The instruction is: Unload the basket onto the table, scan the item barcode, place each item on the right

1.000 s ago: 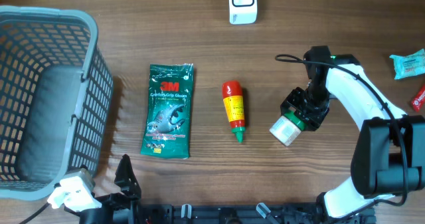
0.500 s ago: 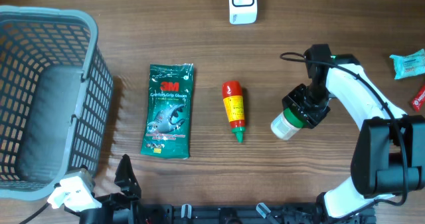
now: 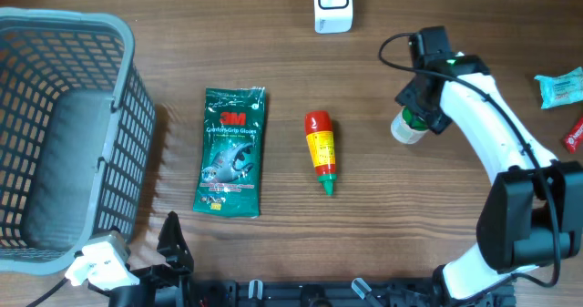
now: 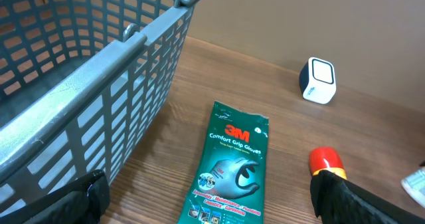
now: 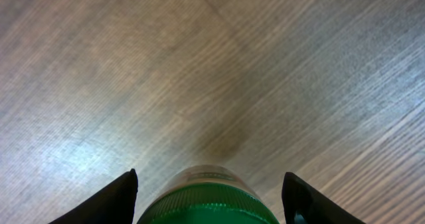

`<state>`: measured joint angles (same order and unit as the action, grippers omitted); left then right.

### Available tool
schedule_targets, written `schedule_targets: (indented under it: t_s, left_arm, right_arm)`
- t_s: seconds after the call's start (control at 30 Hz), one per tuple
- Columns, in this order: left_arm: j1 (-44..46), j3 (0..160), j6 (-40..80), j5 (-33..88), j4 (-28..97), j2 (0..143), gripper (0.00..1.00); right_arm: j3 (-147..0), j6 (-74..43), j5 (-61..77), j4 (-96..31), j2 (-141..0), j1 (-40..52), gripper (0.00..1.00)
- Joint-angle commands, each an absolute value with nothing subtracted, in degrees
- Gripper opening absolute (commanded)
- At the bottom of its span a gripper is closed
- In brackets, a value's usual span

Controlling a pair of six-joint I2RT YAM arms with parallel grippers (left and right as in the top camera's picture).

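A white bottle with a green lid (image 3: 408, 128) hangs in my right gripper (image 3: 419, 117), right of the table's middle. In the right wrist view the green lid (image 5: 209, 203) fills the space between the two dark fingers (image 5: 114, 201), above bare wood. The white barcode scanner (image 3: 332, 5) stands at the far edge, up and to the left of the bottle. My left gripper (image 4: 212, 207) is wide open and holds nothing, high at the near left corner, facing the green 3M gloves packet (image 4: 232, 164).
A grey mesh basket (image 3: 127, 116) fills the left side. The gloves packet (image 3: 231, 151) and a red sauce bottle (image 3: 320, 150) lie mid-table. A teal packet (image 3: 557, 88) and a red item (image 3: 574, 134) sit at the right edge.
My right gripper has carried the green-lidded bottle away from the near side toward the far edge, closer to the scanner, turning it more end-on. The left arm has not moved.
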<state>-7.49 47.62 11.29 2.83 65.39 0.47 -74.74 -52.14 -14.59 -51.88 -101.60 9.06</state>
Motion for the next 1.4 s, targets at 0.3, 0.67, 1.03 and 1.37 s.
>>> schedule_targets:
  t_s: [0.3,0.67,1.03,1.37]
  left_arm:
    - [-7.25,47.66,11.62,2.68,65.19,0.27,1.00]
    - [-7.25,47.66,11.62,2.68,65.19,0.27,1.00]
    - [-7.25,47.66,11.62,2.68,65.19,0.27,1.00]
    - [-7.25,47.66,11.62,2.68,65.19,0.27,1.00]
  right_arm:
    - [-72.23,-64.73,-30.00,-50.13,-105.58,19.79,0.51]
    - [-78.63,-59.42,-19.64,-58.00,-101.03,20.40,1.00]
    - [-83.55,8.62,-10.63,-57.04,-93.27,18.15,1.00]
    - [-82.37,21.02,10.07,-57.52,-104.92,10.33,1.00]
